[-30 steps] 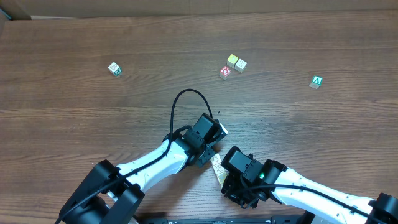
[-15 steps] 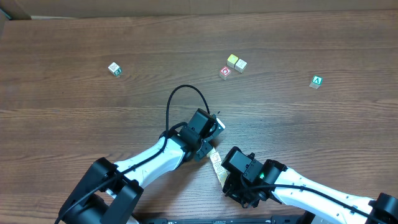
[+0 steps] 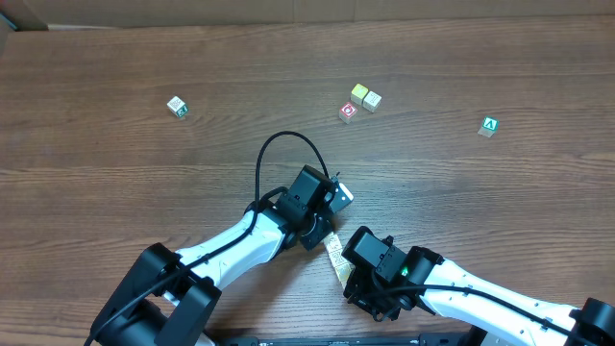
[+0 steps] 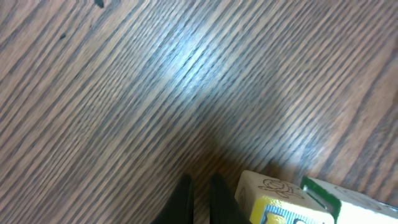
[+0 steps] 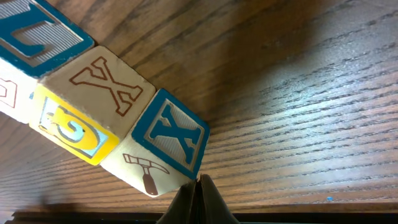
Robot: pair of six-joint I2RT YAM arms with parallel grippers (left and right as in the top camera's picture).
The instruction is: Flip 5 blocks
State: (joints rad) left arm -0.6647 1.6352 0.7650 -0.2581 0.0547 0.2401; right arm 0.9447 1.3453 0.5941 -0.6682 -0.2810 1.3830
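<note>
A short row of pale blocks (image 3: 334, 253) lies between my two arms. In the right wrist view its end block (image 5: 163, 149) shows a blue X face and a hammer picture, beside a block (image 5: 93, 93) with a red outlined X and a yellow side. My right gripper (image 5: 199, 185) is shut, its tips touching the hammer block's lower corner. The left wrist view shows a cream and yellow block (image 4: 273, 196) just right of my shut, empty left gripper (image 4: 200, 186). Two more pale blocks (image 3: 365, 97) sit together farther back.
A cube with a red ringed face (image 3: 348, 112) lies by the far pair. Green-marked cubes stand at the far left (image 3: 177, 106) and far right (image 3: 489, 126). The left arm's black cable (image 3: 274, 159) loops over the table. A green-edged cube (image 4: 351, 205) adjoins the cream one.
My left wrist has shifted slightly away from the near edge, uncovering a bit more of the block row. The right arm and the blocks have not moved.
</note>
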